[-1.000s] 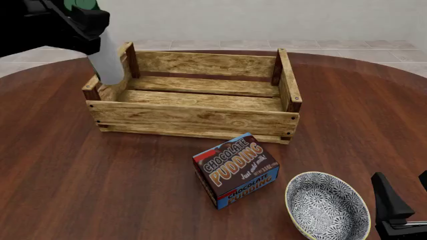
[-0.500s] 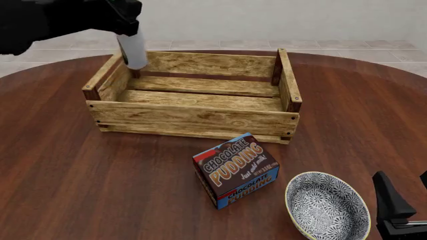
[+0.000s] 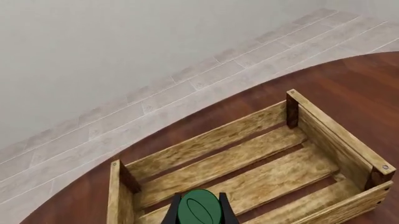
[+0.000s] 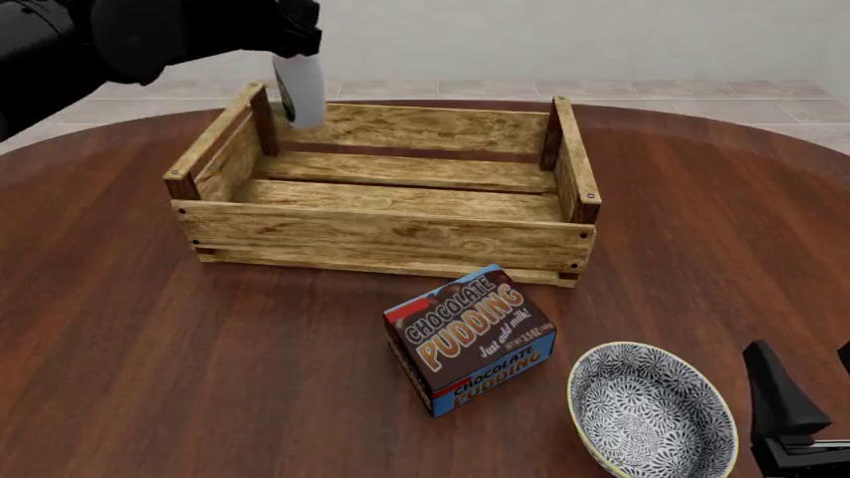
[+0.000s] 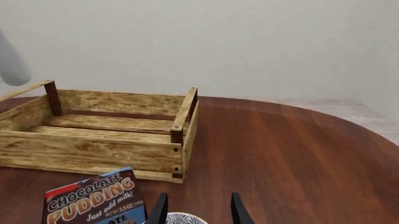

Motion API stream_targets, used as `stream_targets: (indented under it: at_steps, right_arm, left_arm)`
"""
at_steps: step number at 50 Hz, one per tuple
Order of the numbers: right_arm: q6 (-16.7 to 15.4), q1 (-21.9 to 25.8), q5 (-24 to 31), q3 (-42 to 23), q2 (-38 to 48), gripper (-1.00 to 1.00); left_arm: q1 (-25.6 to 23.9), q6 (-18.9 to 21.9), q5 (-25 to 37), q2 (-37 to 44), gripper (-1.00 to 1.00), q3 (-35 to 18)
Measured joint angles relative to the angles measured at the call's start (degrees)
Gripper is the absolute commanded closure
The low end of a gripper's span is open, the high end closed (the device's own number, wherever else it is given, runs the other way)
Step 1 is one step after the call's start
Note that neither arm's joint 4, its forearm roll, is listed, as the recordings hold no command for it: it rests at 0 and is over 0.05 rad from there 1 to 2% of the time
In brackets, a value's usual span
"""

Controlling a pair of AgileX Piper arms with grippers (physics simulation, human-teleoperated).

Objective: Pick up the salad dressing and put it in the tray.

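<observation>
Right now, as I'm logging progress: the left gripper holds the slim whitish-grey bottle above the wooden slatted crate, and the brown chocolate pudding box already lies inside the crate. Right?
Not quite. The front view shows the brown chocolate pudding box on the table in front of the wooden slatted crate, not inside. The left gripper does hold the slim whitish-grey bottle above the crate.

In the front view the left tool (image 4: 295, 40) covers the top of the dressing (image 4: 302, 95), so the cap is hidden there and only the pale lower body shows. In the left wrist view the cap (image 3: 199, 211) is cut by the picture's edge, as is the tray (image 3: 299, 116) at its near side. The right tool (image 4: 797, 418) is cropped in the front view; its fingers seem apart. The bowl (image 4: 651, 410) runs off the edge too.
</observation>
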Motion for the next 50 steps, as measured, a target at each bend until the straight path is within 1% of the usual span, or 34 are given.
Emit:
stream_targets:
  at_steps: [13, 22, 35, 50]
  right_arm:
    - [0.4, -0.1, 0.0, 0.0, 0.0, -1.00]
    - [0.6, -0.2, 0.0, -0.1, 0.0, -1.00]
    - [0.6, -0.3, 0.0, 0.0, 0.0, -1.00]
    - [0.7, -0.4, 0.0, 0.0, 0.0, -1.00]
  left_arm:
    - [0.3, -2.9, 0.1, 6.6, 1.00, -5.2]
    - [-0.2, -4.3, 0.0, 9.9, 1.00, -7.1]
    - [-0.8, -6.5, -0.5, 13.6, 1.00, -8.2]
    - [-0.5, -8.5, -2.1, 17.0, 1.00, -7.8]
